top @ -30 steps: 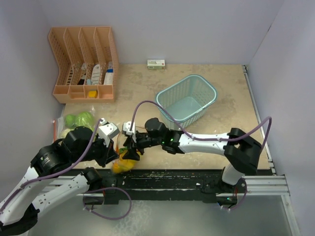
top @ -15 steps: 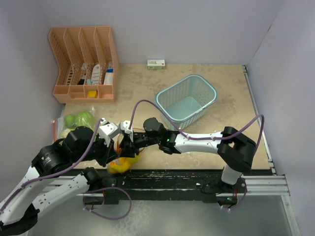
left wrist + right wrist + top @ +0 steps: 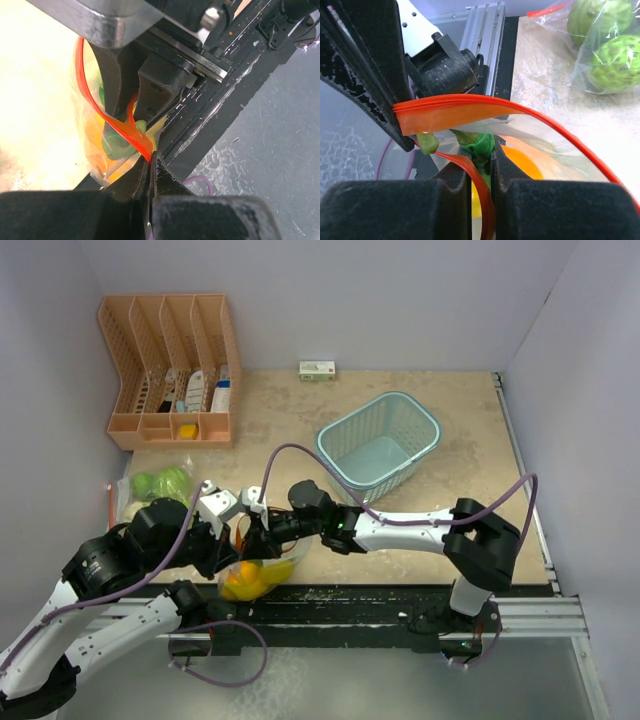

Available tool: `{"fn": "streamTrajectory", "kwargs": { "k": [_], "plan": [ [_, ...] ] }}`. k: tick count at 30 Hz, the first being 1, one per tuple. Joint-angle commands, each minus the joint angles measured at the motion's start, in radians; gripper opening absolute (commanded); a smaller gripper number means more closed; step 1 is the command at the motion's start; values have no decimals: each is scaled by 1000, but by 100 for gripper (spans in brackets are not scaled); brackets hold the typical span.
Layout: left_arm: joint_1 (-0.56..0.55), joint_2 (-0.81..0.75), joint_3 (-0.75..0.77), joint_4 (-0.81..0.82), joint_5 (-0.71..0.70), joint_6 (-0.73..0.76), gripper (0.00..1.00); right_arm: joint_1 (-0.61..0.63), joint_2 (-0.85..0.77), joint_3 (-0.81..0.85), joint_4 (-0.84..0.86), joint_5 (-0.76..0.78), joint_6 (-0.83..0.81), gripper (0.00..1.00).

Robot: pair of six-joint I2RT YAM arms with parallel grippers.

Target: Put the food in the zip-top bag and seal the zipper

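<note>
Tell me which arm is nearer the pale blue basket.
Right. The right arm reaches across the table just on the near side of the basket. The left arm sits at the near-left corner, well off to the basket's left, by the zip-top bag.

1. The top view is bright and even, lit softly from above; the walls [image 3: 350, 300] read pale lilac and the tabletop [image 3: 300, 420] shows no glare.
2. Shadows there are faint and short: a soft one hugs the basket [image 3: 421, 445], and a darker patch lies under the arms at the tabletop's near edge.
3. In the left wrist view the tabletop blows out to pale yellow, the metal bracket [image 3: 100, 15] glares, and the left end effector [image 3: 151, 167] is a dark blur.
4. In the right wrist view the right end effector [image 3: 487, 165] is black and out of focus; the zip-top bag [image 3: 535, 135] film carries small glints.
</note>
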Motion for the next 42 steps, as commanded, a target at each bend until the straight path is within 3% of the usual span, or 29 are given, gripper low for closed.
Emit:
{"fn": "streamTrajectory", "kwargs": {
  "k": [1, 6, 12, 15, 16, 17, 18, 19, 20, 21, 28, 33, 35, 40, 42],
  "plan": [
    [-4, 1, 30, 3, -5, 6, 0, 14, 12, 8, -53, -72, -41, 0],
    [-4, 5, 91, -7, -84, 7, 0, 16, 20, -17, -88, -75, -72, 0],
    [-4, -16, 144, 12, -186, 3, 0, 41, 65, 55, -272, -39, -154, 0],
    [-3, -29, 148, 22, -208, -1, 0, 42, 71, 67, -306, -14, -155, 4],
    [-3, -34, 145, 25, -209, -2, 0, 42, 63, 63, -305, -11, -148, 12],
    [-3, -38, 142, 27, -207, -2, 0, 42, 47, 57, -300, -16, -137, 29],
    [-4, -40, 137, 27, -206, -4, 0, 42, 23, 50, -289, -20, -123, 52],
    [-4, -43, 132, 26, -205, -7, 0, 43, -8, 43, -276, -30, -113, 68],
    [-3, -45, 125, 26, -202, -9, 0, 43, -41, 38, -265, -28, -104, 95],
    [-3, -48, 117, 27, -201, -12, 0, 43, -74, 33, -258, -20, -93, 100],
    [-4, -67, 74, 30, -167, -32, 0, 43, -244, 52, -287, -18, -46, 99],
    [-3, -80, 54, 36, -153, -35, 0, 40, -271, 100, -284, 78, 38, 98],
    [-4, -78, 48, 39, -145, -37, 0, 40, -235, 163, -340, 147, 55, 88],
    [-2, -74, 46, 42, -125, -41, 0, 33, -118, 244, -398, 176, 79, 41],
    [-3, -75, 48, 44, -122, -42, 0, 33, -110, 226, -371, 178, 93, 31]
  ]
}}
